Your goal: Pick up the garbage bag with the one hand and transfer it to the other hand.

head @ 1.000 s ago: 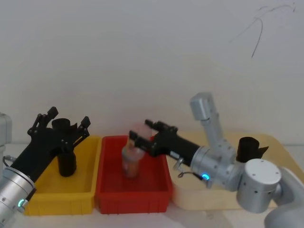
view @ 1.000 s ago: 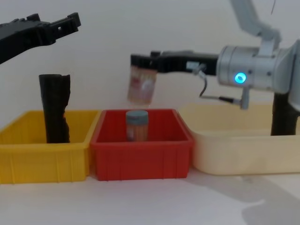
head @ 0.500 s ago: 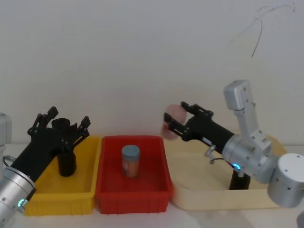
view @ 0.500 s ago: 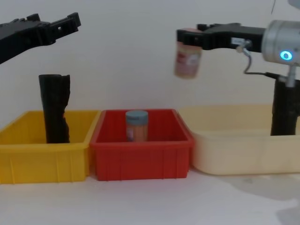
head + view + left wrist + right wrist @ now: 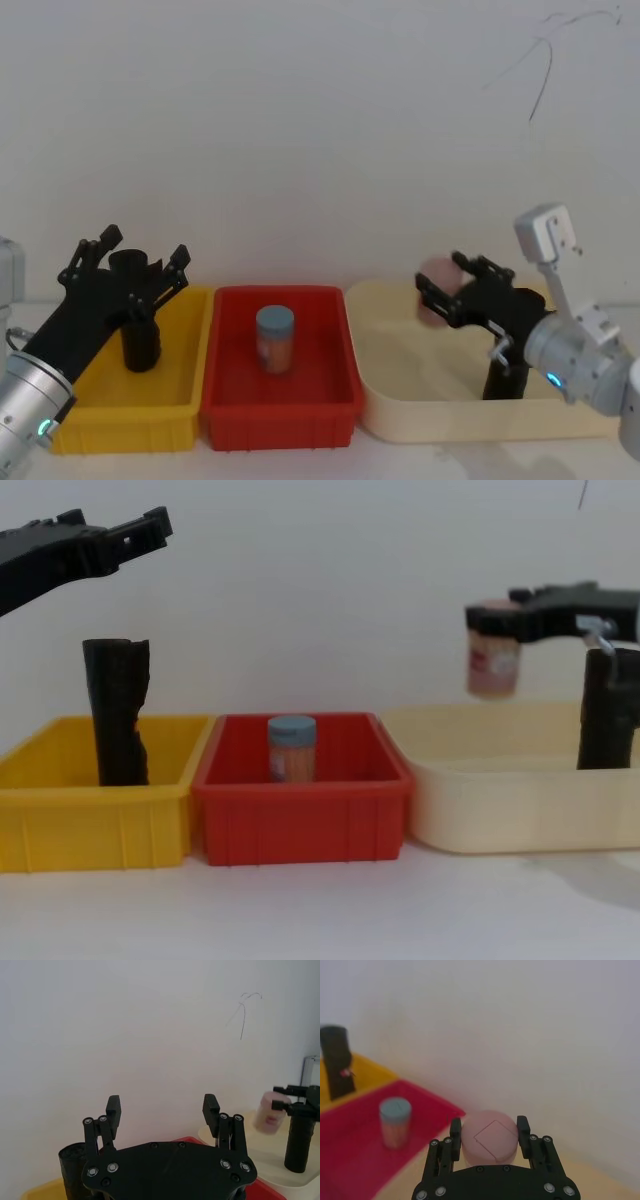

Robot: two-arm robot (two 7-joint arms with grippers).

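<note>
Since 1 s ago your right end effector [image 5: 447,293] has swung from over the red bin [image 5: 215,400] to above the cream tray [image 5: 385,418], carrying a pink-lidded jar [image 5: 493,662] w/ it. It's clamped on that jar, which hangs over the tray's middle, not yet set down.

Left end effector [image 5: 128,264] hasn't budged: it hovers above the yellow bin [image 5: 70,430], fingers spread wide, nothing in them.

One black roll [image 5: 118,710] stands upright in the yellow bin near its middle, right under the left end effector, untouched. A second black roll [image 5: 605,708] stands at the tray's right end. Can't tell from these views which top is flat vs ragged, so which one is the garbage bag is unclear.

A blue-lidded jar [image 5: 275,339] sits mid red bin.

Progress on the bag handover, as I judge it: none. No bag gripped, no lift, no transfer. The right end effector is busy w/ the jar, so pickup and handoff are both left.
</note>
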